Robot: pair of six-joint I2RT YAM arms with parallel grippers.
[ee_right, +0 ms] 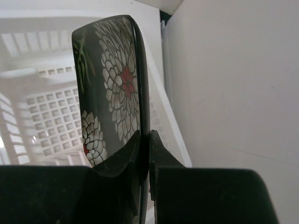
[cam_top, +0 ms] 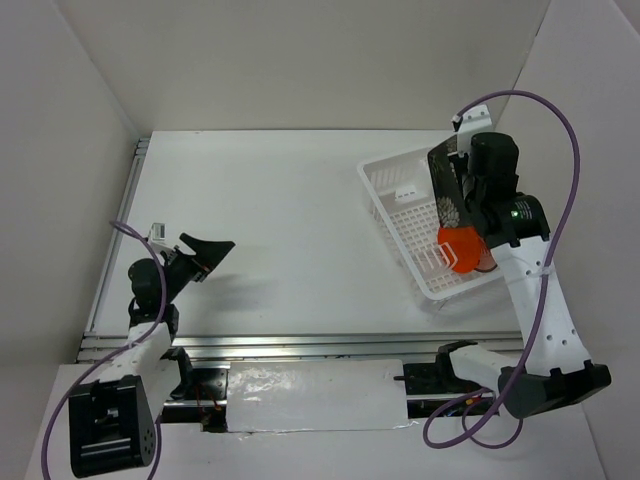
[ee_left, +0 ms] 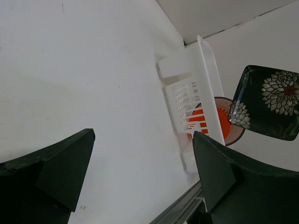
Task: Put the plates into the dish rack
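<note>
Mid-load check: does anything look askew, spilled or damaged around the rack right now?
Nothing spilled or broken. The dish rack sits skewed to the edges of the table, on the right. The dark square plate hangs upright above it, pinched by its edge in the right pincer; an orange plate stands in the rack's near end.

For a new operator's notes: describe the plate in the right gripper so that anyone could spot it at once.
Find the white dish rack at the table's far right. Just over it, the right gripper clamps a plate on edge. It is dark and square with white flowers, unlike the round orange plate in the rack.
</note>
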